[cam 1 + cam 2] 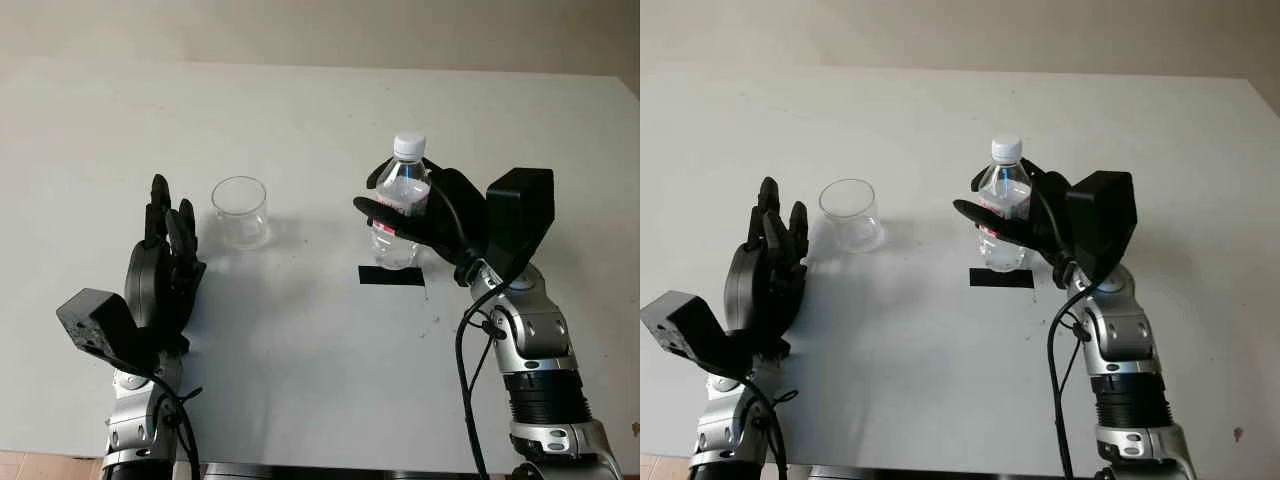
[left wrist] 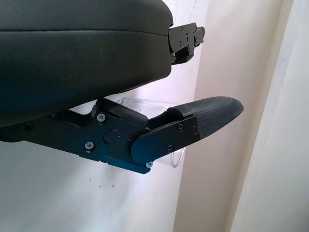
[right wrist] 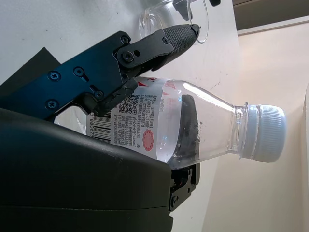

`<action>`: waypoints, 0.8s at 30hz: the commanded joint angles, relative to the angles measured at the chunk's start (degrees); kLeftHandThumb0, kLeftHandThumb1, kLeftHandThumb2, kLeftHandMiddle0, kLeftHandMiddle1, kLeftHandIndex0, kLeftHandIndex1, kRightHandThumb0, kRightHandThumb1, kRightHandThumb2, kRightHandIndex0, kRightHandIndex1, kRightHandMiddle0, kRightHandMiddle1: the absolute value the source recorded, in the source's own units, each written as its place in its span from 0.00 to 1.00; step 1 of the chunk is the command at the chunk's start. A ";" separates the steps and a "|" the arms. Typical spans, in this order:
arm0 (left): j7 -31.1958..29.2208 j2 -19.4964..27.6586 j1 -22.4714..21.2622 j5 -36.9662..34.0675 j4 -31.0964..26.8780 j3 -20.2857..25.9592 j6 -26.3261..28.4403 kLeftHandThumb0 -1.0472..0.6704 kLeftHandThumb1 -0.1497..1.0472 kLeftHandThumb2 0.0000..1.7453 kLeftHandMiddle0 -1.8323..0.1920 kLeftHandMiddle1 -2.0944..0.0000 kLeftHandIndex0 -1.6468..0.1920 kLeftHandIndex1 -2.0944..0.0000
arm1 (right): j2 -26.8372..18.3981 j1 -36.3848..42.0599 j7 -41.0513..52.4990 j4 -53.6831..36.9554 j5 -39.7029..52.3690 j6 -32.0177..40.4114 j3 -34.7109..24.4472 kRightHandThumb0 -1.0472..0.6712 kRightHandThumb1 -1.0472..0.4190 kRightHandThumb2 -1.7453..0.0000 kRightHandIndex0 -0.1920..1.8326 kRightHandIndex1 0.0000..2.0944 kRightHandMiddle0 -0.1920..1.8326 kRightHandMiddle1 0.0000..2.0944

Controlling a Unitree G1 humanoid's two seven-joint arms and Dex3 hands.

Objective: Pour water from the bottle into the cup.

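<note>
Ridged white cap on clear bottle

Lab-like: bare white table, plain wall.

In your right wrist view, the right hand grips the clear bottle around its labelled middle. One finger crosses the label beside the barcode; another finger shows dark through the plastic. The white cap is screwed on. Beyond the fingertip, the clear cup stands on the white table. A black patch lies on the table near the hand.
</note>
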 commanded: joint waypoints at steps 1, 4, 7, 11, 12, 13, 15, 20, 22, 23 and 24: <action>-0.18 0.59 1.11 0.25 -0.35 -0.07 0.40 0.15 1.00 0.43 0.94 0.98 0.98 0.97 | 0.27 0.30 -0.03 -1.41 -0.07 -0.97 0.13 0.46 0.00 0.86 0.67 1.00 0.49 1.00; -0.32 0.68 0.94 0.12 -0.10 -0.08 0.42 0.14 1.00 0.43 0.94 0.97 0.98 0.97 | 0.23 0.74 -0.11 -1.81 -0.60 -1.32 0.51 0.46 0.00 0.86 0.67 1.00 0.50 1.00; -0.40 0.53 0.87 -0.07 0.00 -0.06 0.05 0.15 1.00 0.43 0.94 0.97 0.98 0.97 | 0.49 0.93 -0.47 -1.90 -0.61 -1.10 0.39 0.47 0.00 0.86 0.68 1.00 0.50 1.00; 0.15 0.38 0.85 0.05 -0.19 0.02 0.25 0.15 1.00 0.43 0.93 0.97 0.97 0.97 | 0.78 1.20 -0.77 -1.61 -0.57 -1.19 0.19 0.47 0.00 0.86 0.69 1.00 0.51 1.00; 0.14 0.53 0.86 0.06 -0.22 0.04 0.42 0.15 1.00 0.43 0.93 0.97 0.97 0.97 | 0.94 1.26 -0.88 -1.59 -0.44 -1.07 0.09 0.47 0.00 0.85 0.69 1.00 0.51 1.00; 0.11 0.62 0.87 -0.04 -0.27 0.09 0.64 0.15 1.00 0.43 0.93 0.97 0.97 0.97 | 1.06 1.33 -0.94 -1.56 -0.32 -1.09 0.01 0.47 0.00 0.86 0.69 1.00 0.51 1.00; -0.13 0.77 0.87 -0.19 -0.22 0.15 0.68 0.14 1.00 0.43 0.93 0.97 0.97 0.97 | 1.26 1.51 -1.07 -1.54 -0.23 -1.26 -0.07 0.46 0.00 0.86 0.68 1.00 0.51 1.00; -0.73 0.94 0.41 -0.56 0.03 0.13 0.69 0.15 1.00 0.43 0.94 0.98 0.98 0.97 | 1.59 1.99 -1.47 -1.48 0.06 -1.88 -0.28 0.46 0.00 0.86 0.68 1.00 0.51 1.00; -0.78 0.87 0.09 -0.76 0.22 0.20 0.64 0.15 1.00 0.43 0.94 0.98 0.98 0.97 | 1.56 2.39 -1.36 -1.35 -0.02 -2.73 -0.25 0.46 0.00 0.86 0.68 1.00 0.51 1.00; -0.86 0.87 -0.08 -0.86 0.35 0.22 0.54 0.15 1.00 0.43 0.94 0.98 0.98 0.97 | 1.48 2.61 -1.30 -1.22 -0.20 -3.32 -0.16 0.46 0.00 0.86 0.67 1.00 0.51 1.00; -1.04 0.96 -0.20 -0.89 0.46 0.18 0.49 0.15 1.00 0.43 0.94 0.98 0.98 0.97 | 1.32 2.87 -1.19 -1.00 -0.55 -4.21 0.04 0.46 0.00 0.85 0.67 1.00 0.51 1.00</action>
